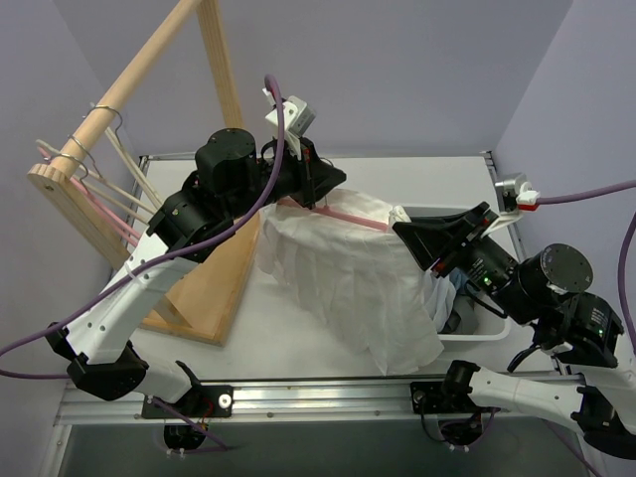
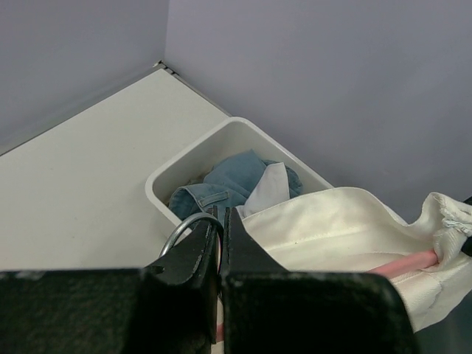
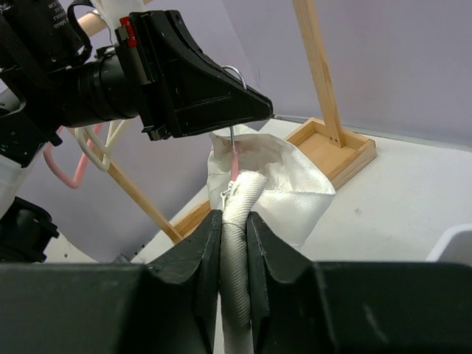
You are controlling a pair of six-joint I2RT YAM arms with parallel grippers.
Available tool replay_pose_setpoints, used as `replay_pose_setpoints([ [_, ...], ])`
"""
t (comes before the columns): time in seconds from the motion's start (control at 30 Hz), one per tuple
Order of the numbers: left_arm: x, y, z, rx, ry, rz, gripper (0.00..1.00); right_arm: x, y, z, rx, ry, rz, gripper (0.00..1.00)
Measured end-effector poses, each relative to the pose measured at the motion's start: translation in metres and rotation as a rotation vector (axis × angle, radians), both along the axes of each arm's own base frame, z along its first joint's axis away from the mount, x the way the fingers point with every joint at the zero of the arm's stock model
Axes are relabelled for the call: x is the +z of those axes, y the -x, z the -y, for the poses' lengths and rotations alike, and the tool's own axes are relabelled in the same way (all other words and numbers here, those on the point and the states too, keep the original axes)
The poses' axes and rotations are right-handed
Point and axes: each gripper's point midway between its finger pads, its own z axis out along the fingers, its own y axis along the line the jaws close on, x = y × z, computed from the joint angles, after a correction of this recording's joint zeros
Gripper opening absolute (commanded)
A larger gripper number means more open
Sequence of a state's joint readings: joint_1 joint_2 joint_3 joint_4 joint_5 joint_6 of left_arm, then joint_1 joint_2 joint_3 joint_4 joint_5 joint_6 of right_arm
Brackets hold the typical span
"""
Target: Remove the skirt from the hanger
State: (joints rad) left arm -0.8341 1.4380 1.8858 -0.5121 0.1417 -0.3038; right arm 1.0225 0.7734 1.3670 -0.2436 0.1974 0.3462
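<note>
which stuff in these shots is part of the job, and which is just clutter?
Part of the job:
- white skirt
- pink hanger carrying it
- left pincer, shut on the hanger's wire hook
- right pincer, clamped on the skirt's edge

Lying about:
- white bin
- blue denim in it
- wooden rack
- spare hangers on the rack

The cream-white woven cloth skirt point(image 1: 348, 278) was plain throughout. The slim plastic hanger point(image 1: 343, 216) was pink, its wire hook point(image 2: 175, 231) silver. The crumpled denim garment point(image 2: 225, 184) was light blue, the rectangular plastic bin point(image 2: 243, 140) white, the wooden rack point(image 1: 214, 288) pale tan.
</note>
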Motion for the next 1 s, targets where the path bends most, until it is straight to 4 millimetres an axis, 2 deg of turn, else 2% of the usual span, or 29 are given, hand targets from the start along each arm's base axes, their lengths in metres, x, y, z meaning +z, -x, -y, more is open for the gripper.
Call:
replay_pose_setpoints([
  [0.07,0.0,-0.001,-0.001,0.006,-0.002,0.0,0.02,-0.001,-0.001,-0.002,0.001,0.009,0.002,0.0],
  [0.3,-0.001,-0.006,-0.004,0.032,-0.005,0.004,0.02,0.0,-0.002,-0.005,0.009,0.008,0.004,0.0],
  [0.47,-0.002,-0.01,-0.003,0.063,-0.005,0.004,0.02,-0.002,0.0,0.004,-0.012,0.004,-0.003,0.0],
  [0.57,-0.002,-0.012,0.005,0.071,-0.01,0.007,0.02,-0.005,0.001,0.013,-0.035,0.007,-0.015,0.0],
  [0.83,-0.004,-0.017,0.043,0.016,-0.023,0.014,0.02,-0.014,0.007,0.046,-0.109,-0.009,-0.055,0.0],
  [1.0,-0.006,-0.012,0.048,-0.009,-0.025,0.01,0.02,-0.02,0.015,0.06,-0.114,-0.04,-0.061,0.0],
])
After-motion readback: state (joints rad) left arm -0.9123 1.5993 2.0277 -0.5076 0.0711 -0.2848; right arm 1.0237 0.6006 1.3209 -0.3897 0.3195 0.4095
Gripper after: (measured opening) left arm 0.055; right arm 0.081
